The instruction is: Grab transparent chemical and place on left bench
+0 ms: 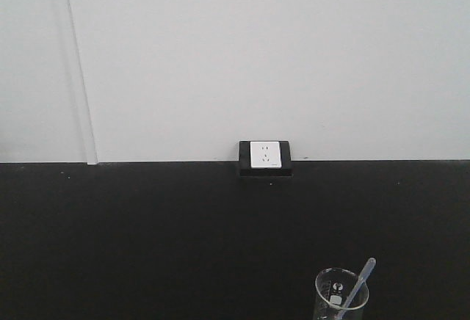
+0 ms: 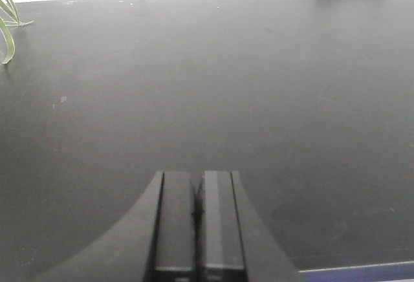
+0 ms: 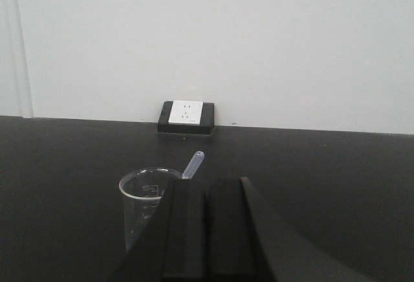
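The transparent chemical (image 1: 341,296) is a small clear glass beaker with white marks and a colourless pipette (image 1: 360,281) leaning out. It stands on a black countertop (image 1: 147,239) at the bottom right of the front view. In the right wrist view the beaker (image 3: 143,199) sits just left of and beyond my right gripper (image 3: 206,188), which is shut and empty and hides the beaker's right part. My left gripper (image 2: 196,182) is shut and empty over bare black counter. The left bench with white bins is out of view.
A white wall socket in a black frame (image 1: 265,157) sits where the countertop meets the white wall (image 1: 257,56); it also shows in the right wrist view (image 3: 186,116). Green plant leaves (image 2: 6,26) show at the far left of the left wrist view.
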Tool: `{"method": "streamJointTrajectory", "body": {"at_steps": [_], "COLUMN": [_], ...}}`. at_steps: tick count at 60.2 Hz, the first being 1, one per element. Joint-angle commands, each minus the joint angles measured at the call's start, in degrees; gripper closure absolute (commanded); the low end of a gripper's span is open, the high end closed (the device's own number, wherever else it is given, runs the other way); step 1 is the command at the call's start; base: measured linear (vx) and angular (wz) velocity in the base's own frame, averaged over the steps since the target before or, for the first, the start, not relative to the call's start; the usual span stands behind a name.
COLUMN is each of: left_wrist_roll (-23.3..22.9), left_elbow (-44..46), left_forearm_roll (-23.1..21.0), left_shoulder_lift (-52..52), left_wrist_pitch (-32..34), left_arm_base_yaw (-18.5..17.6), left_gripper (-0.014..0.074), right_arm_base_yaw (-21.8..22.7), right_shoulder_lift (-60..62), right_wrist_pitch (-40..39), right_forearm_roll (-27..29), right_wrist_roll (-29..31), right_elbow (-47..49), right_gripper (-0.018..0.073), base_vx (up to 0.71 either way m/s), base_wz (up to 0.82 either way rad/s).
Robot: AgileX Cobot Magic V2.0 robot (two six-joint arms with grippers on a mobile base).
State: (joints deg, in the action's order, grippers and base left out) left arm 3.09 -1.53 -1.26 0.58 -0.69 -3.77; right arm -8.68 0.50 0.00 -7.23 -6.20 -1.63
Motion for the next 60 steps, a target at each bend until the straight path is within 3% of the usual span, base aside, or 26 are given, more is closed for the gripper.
{"method": "streamJointTrajectory", "body": {"at_steps": [1,25,38,48,60], "left_wrist_roll": [-0.4,-0.4,-0.4,-0.4,-0.4], "left_elbow": [-0.9,-0.9,-0.9,-0.9,-0.9], "left_forearm_roll": [0.0,0.0,0.0,0.0,0.0], "left_shoulder_lift": [1.1,1.1,1.1,1.1,1.1], "left_wrist_pitch": [4.5,4.5,4.5,4.5,4.5], "left_arm_base_yaw": [-0.1,-0.1,-0.1,-0.1,-0.1], "left_gripper": [0.06,0.06,0.06,0.06,0.06], "right_arm_base_yaw": [0.3,0.3,0.3,0.3,0.3], "right_shoulder_lift": [0.8,0.8,0.7,-2.6,-16.9], "right_wrist_pitch": [-4.4,-4.6,-11.0,-4.0,0.0], "right_forearm_roll": [-0.2,-0.2,0.3,2.6,-0.6], "right_wrist_roll": [0.4,0.4,-0.7,-1.3,0.2], "right_elbow": [-0.5,-0.5,0.8,10.3,24.8], "right_gripper": [0.0567,0.0567,0.0567,0.0567,0.0567], "base_vx": [0.0,0.0,0.0,0.0,0.0], "base_wz": [0.0,0.0,0.0,0.0,0.0]}}
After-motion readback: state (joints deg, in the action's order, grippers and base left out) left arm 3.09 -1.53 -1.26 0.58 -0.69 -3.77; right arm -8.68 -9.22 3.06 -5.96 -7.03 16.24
